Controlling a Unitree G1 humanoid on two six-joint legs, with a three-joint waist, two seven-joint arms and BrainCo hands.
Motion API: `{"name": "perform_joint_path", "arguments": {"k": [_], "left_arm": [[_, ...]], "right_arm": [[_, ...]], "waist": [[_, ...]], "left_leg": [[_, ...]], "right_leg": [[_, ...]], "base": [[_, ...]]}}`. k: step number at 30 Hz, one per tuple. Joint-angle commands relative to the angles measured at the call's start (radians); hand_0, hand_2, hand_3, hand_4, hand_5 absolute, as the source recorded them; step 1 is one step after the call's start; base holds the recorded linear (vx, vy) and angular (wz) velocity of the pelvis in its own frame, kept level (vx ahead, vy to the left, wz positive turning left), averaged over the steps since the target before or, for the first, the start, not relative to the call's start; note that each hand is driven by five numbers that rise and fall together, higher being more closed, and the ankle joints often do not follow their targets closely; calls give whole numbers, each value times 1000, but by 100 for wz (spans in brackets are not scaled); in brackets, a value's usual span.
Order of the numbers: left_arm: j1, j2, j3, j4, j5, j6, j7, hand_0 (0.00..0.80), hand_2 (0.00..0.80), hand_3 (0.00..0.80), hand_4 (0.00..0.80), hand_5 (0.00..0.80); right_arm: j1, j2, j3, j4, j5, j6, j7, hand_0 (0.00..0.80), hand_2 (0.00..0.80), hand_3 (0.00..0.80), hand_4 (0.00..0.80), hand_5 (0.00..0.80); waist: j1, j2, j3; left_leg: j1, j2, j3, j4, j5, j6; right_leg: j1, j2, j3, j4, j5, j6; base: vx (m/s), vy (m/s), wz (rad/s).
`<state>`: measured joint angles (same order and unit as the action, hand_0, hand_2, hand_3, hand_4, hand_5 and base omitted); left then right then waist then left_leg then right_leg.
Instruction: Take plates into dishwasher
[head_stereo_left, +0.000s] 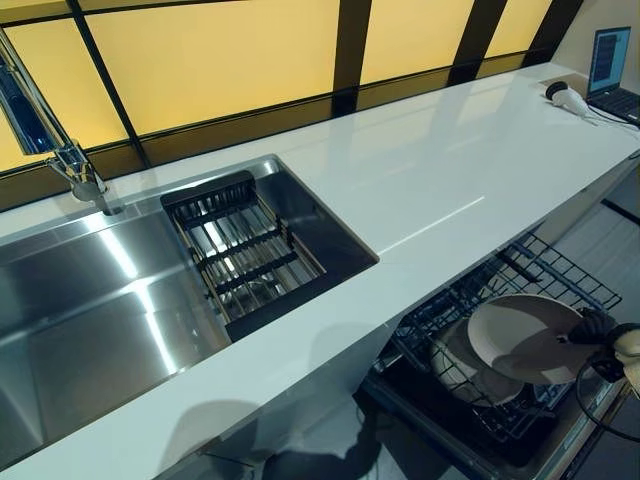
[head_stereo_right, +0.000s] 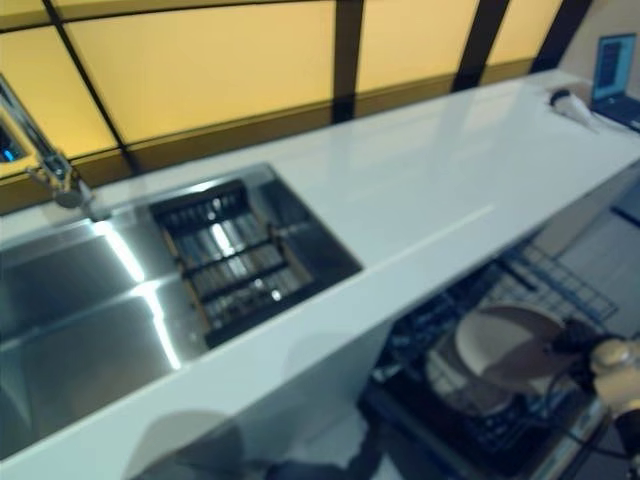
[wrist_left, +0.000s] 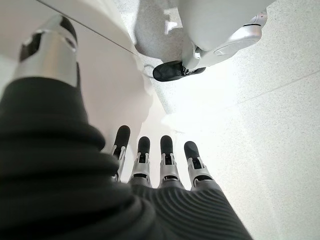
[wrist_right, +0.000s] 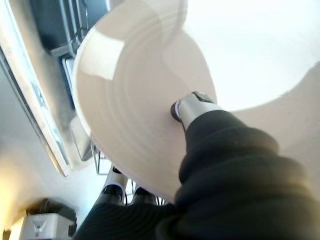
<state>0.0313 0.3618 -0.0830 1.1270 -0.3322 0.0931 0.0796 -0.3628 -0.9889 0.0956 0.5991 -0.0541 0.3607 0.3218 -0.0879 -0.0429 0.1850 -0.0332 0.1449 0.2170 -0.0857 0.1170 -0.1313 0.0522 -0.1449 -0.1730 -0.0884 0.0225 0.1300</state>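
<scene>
One plate (head_stereo_left: 525, 338) hangs over the wire rack (head_stereo_left: 560, 275) of the open dishwasher, pinched at its rim by the right hand (head_stereo_left: 598, 330). The right wrist view shows that grip, thumb (wrist_right: 192, 107) on the plate's face and fingers half hidden beneath. Only its own wrist view shows the left hand (wrist_left: 150, 165), fingers straight and empty above the floor.

head views overlap, wrist views close
</scene>
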Motion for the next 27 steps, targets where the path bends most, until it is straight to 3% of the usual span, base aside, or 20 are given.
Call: {"name": "perform_joint_path", "arguments": {"k": [1,20,27], "left_arm": [[-83,-8,-21,54,-7,-30,7,0,0,0,0,0],[-113,-24,-41,66,-1,-20,6,0,0,0,0,0],[-117,-25,-33,77,11,-17,5,0,0,0,0,0]], "right_arm": [[-117,-23,59,40,-14,7,-4,800,800,800,800,800],[-193,121,124,118,-12,188,104,800,800,800,800,800],[-191,159,140,160,-17,193,156,800,800,800,800,800]], "waist": [[40,10,-15],[59,19,-19],[67,15,-27]], "left_leg": [[50,-26,-27,-2,-49,16],[52,-34,-45,-2,-50,16],[57,-32,-45,-2,-51,18]], "right_leg": [[-30,16,-11,16,39,-9],[-19,8,-14,14,36,-14],[-11,5,-19,14,35,-13]], "base": [[0,0,0],[-1,1,0],[0,0,0]]}}
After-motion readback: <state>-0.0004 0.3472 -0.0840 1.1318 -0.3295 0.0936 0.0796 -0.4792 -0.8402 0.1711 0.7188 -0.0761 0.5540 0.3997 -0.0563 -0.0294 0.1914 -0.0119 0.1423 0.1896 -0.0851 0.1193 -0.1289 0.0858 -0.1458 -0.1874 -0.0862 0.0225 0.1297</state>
